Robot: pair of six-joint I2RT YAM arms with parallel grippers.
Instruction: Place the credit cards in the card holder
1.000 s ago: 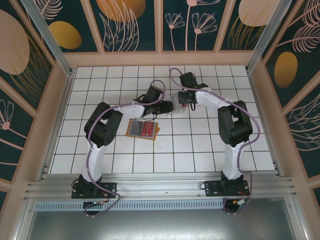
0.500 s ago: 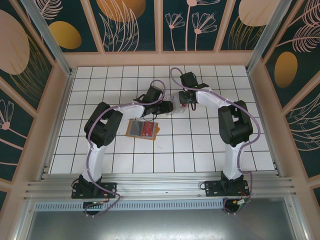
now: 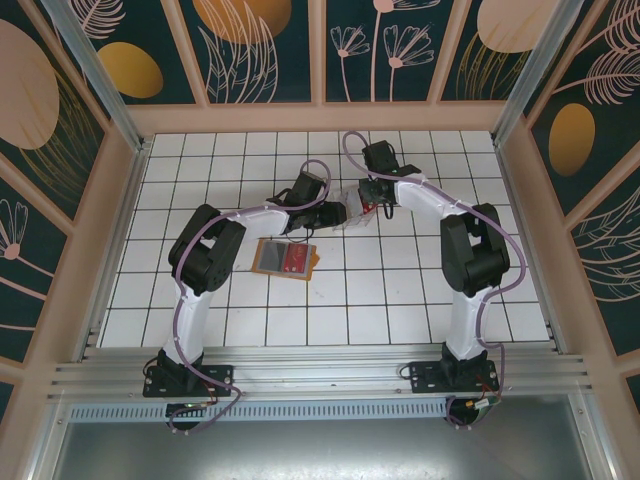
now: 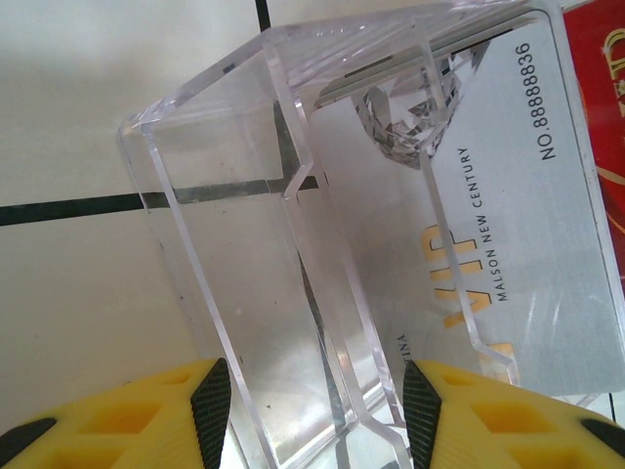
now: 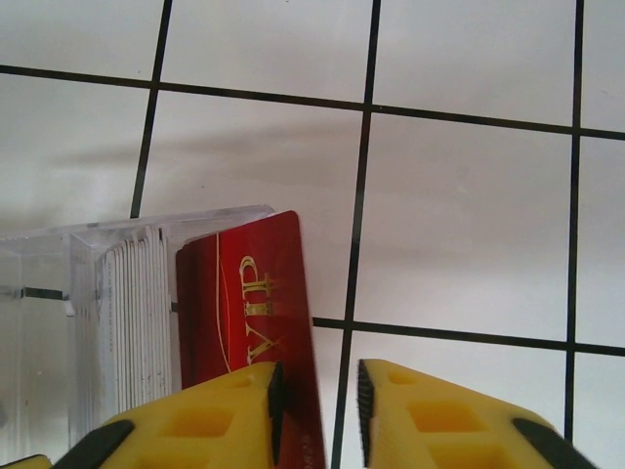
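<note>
- Gripping the clear case [image 4: 244,244] with the left claw [image 4: 315,410], one black pad on each side wall, out in the middle of the worktop [image 3: 400,290].
- Packed inside that case: a silver card [image 4: 508,225] and more credit cards [image 5: 127,322], all standing on edge.
- At the end of the pack, by the right claw [image 5: 319,396]: a red card [image 5: 244,303], long side pointing straight away from that claw.
- On the right claw, fingers close together with just a thin gap. Near corner of the red card tucked into that gap, by one finger. Hard to tell if pinched yet.
- Lying open and flat on the worktop: the card holder [image 3: 287,258], left of both claws and nearer to the arm bases, apart from the case. A red patch on it, likely a card.
- Closer to the card holder: the left claw, but busy with the case.
- So probably a job for the right claw: pull the red card out along its long side, then carry it left and near.
- Risk: slipping from such a small bite.
</note>
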